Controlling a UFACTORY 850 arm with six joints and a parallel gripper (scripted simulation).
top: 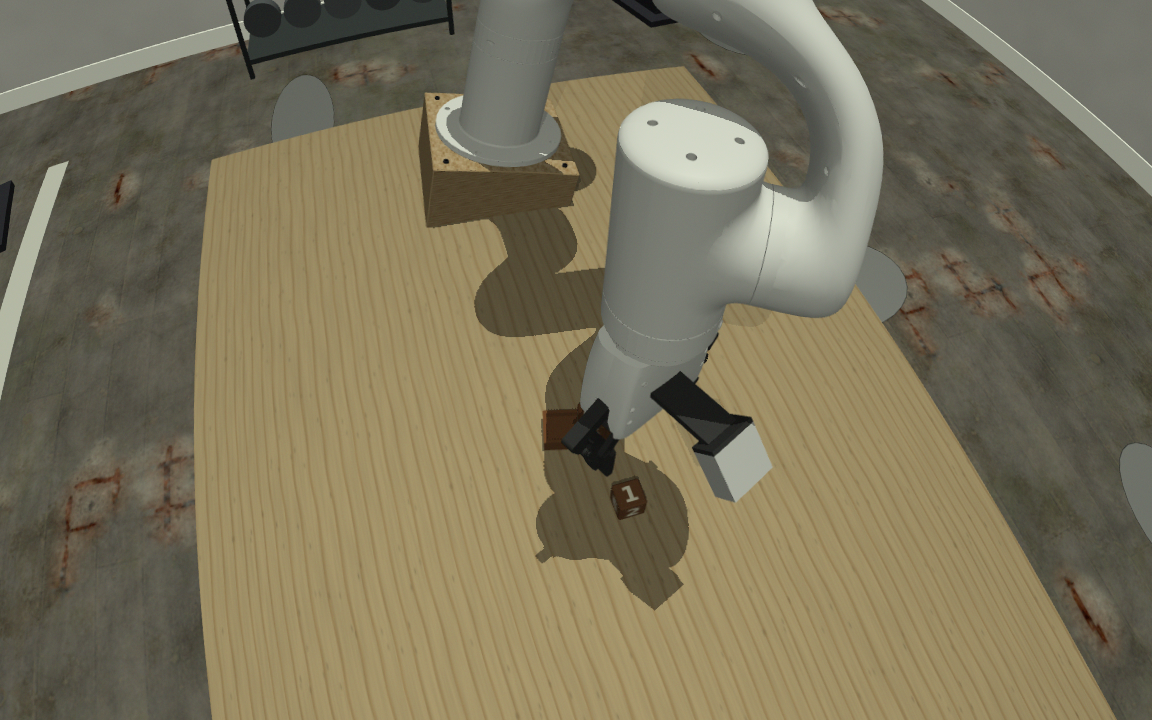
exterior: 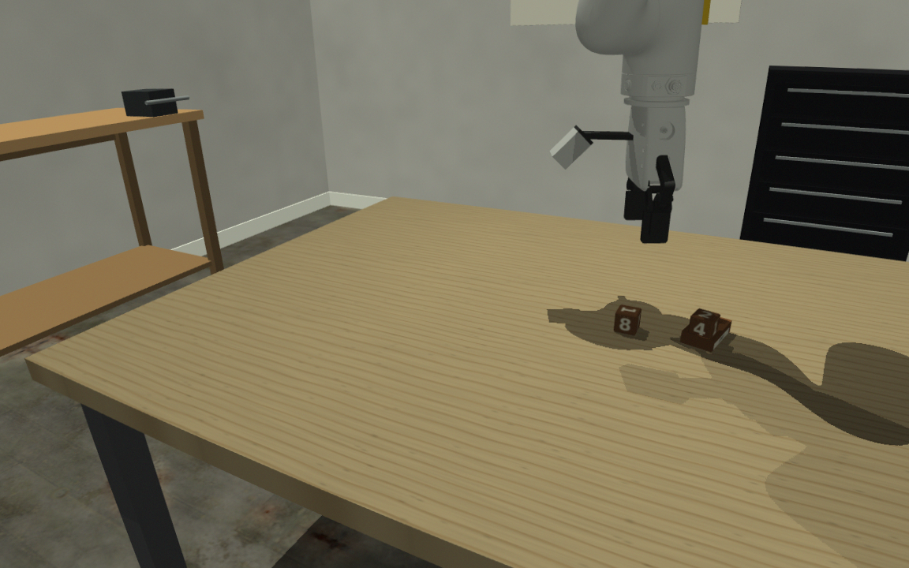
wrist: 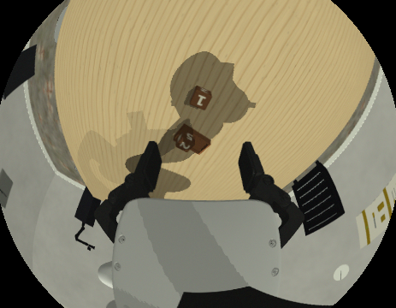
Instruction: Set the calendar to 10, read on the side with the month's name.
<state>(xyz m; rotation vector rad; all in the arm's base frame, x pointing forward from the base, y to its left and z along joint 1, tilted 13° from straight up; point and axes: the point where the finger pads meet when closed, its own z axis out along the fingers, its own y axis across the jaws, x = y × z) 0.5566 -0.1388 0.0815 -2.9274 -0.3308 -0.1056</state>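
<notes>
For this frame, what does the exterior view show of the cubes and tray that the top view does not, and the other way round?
Only the exterior view shows the loose cube's side digit 8, the second cube with its side digit 4, standing in the tray, and the gripper hanging well above the table.

Only the top view shows the loose cube's top digit 1 straight on, and the arm's base block; there the arm hides the second cube.

Both show the loose cube on the table outside the tray, and the fingers empty.
</notes>
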